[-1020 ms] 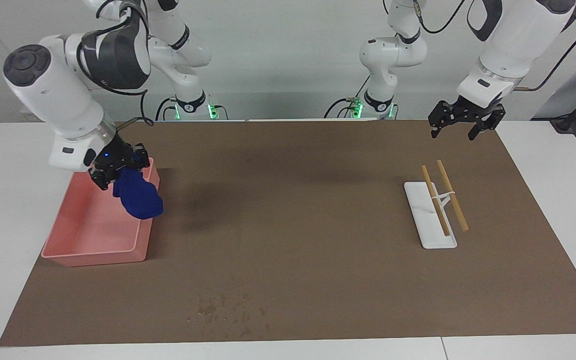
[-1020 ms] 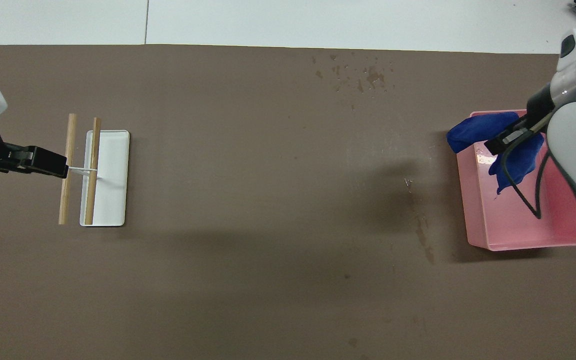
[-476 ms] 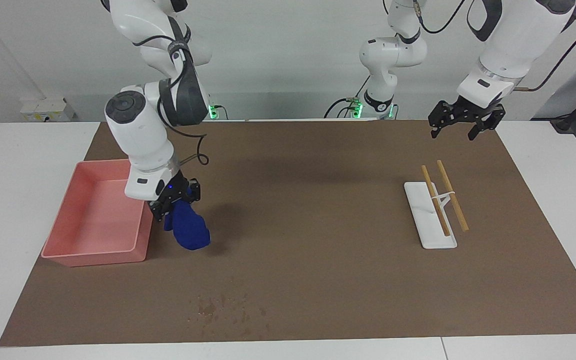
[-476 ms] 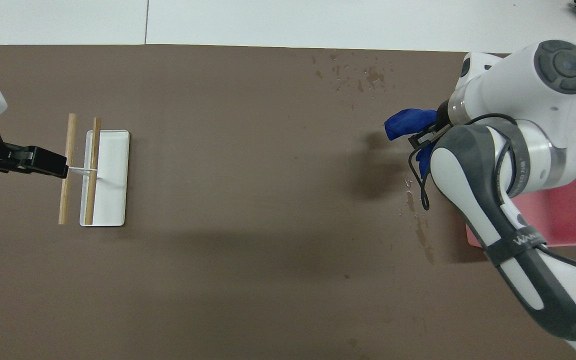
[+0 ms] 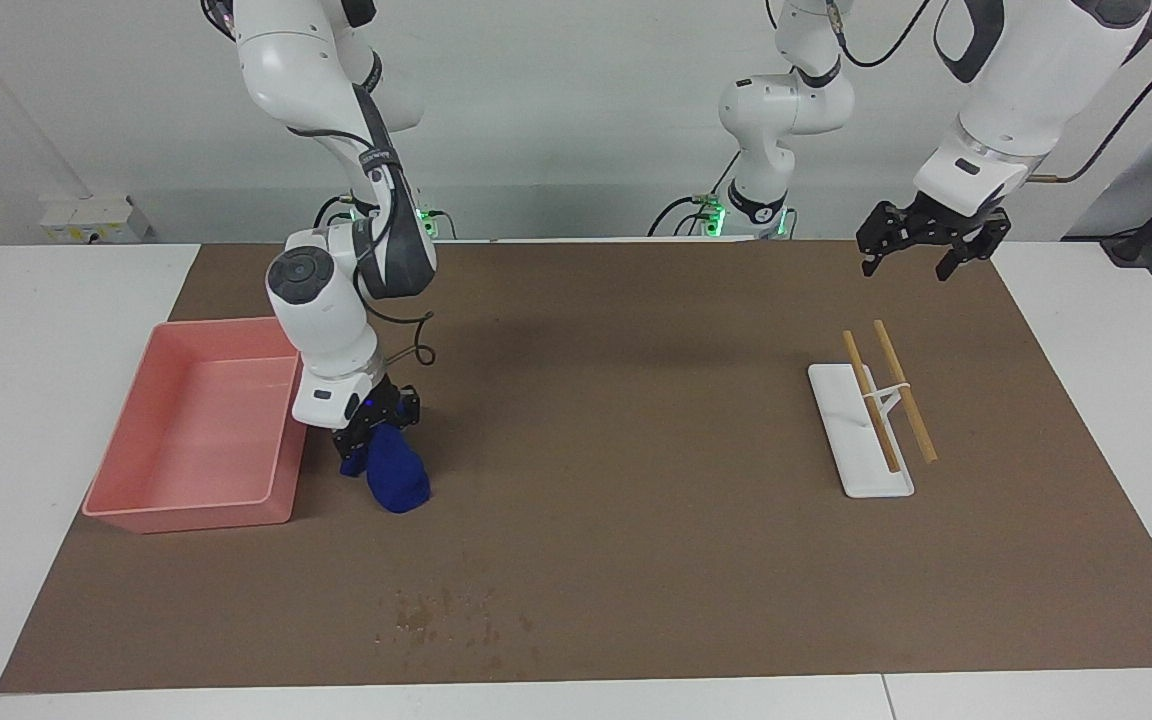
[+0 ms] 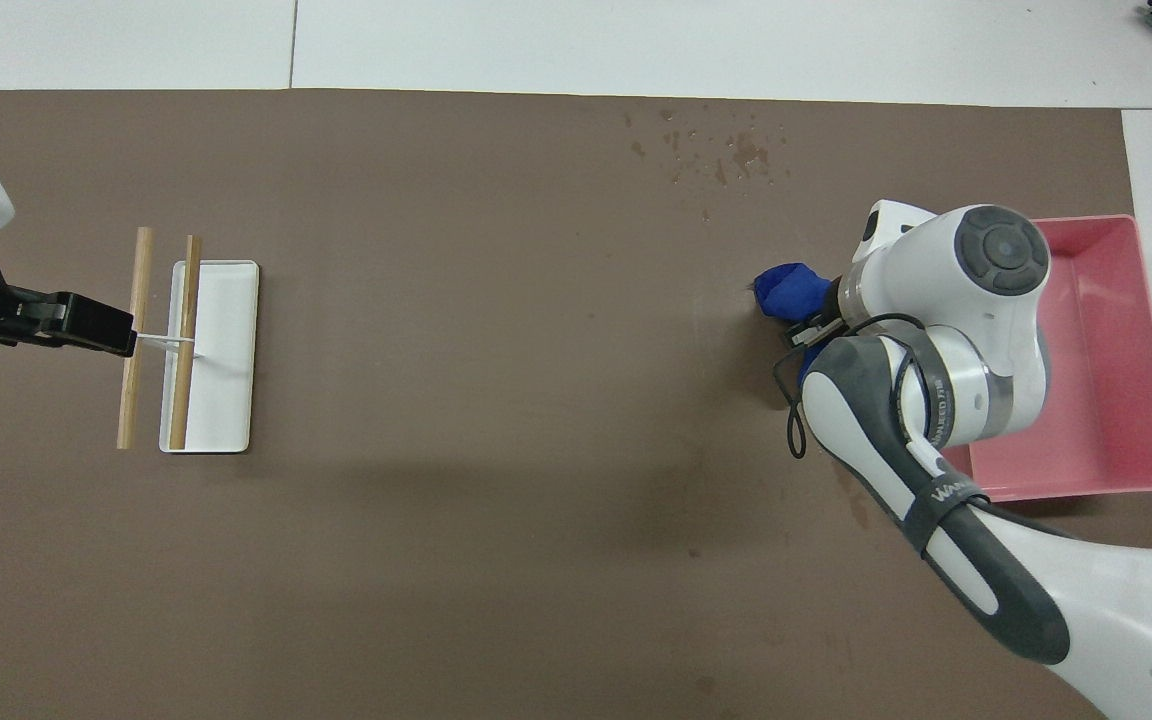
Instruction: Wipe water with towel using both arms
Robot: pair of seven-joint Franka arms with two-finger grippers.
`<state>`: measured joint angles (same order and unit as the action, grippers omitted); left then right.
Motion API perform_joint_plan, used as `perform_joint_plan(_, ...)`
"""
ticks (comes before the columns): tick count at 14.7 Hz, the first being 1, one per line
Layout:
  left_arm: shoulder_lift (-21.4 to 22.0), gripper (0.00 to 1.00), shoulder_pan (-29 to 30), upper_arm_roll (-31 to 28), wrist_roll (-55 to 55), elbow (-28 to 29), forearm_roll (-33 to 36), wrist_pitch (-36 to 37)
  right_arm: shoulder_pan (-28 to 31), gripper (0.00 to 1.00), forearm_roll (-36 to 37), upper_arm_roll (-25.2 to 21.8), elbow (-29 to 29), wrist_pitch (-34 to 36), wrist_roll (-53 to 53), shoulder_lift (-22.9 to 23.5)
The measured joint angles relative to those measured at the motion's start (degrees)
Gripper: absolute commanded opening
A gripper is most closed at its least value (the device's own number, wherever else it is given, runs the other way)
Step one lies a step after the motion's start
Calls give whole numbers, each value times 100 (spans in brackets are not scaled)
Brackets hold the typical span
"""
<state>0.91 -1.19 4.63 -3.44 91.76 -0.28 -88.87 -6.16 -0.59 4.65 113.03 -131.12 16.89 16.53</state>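
1. White wall panels back the two arm bases; you see a brown mat (image 5: 636, 450) covering most of the white tabletop (image 5: 36, 400).
2. Locate the right tool (image 5: 373, 432) just above the mat, beside the pink tray (image 5: 126, 505), toward the right arm's end of the tabletop. Its fingers are clamped together on the towel (image 5: 396, 480).
3. Note that the towel hangs as a deep-blue bundle below the right tool, with its lower end at or just above the mat; contact cannot be confirmed. In the overhead view the towel (image 6: 788, 288) shows past the arm's wrist.
4. Observe the water spots (image 5: 446, 615) on the mat near the tabletop edge farthest from the robots, apart from the towel.
5. Find the left tool (image 5: 921, 255) raised over the mat near the left arm's end, fingers spread apart, holding nothing. This arm waits.
6. Check the white stand (image 5: 861, 470) carrying two wooden sticks (image 5: 901, 390); it lies on the mat below the left tool.
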Motion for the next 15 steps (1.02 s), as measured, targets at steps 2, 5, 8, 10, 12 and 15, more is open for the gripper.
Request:
perform_joint_plan(2, 0, 100, 0, 0, 0, 0, 0, 0, -135, 0, 0, 11, 417, -1, -306, -95)
perform_joint_plan(5, 0, 100, 0, 0, 0, 0, 0, 0, -112, 0, 0, 3, 805, 233, -226, -293)
perform_joint_plan(8, 0, 100, 0, 0, 0, 0, 0, 0, 127, 0, 0, -11, 1038, 621, 383, -491)
perform_joint_plan(10, 0, 100, 0, 0, 0, 0, 0, 0, 478, 0, 0, -19, 1146, 846, 813, -575)
perform_joint_plan(12, 0, 100, 0, 0, 0, 0, 0, 0, 759, 0, -12, -27, 1207, 1151, 956, -630)
perform_joint_plan(15, 0, 100, 0, 0, 0, 0, 0, 0, 899, 0, -248, -29, 1364, 1421, 945, -719)
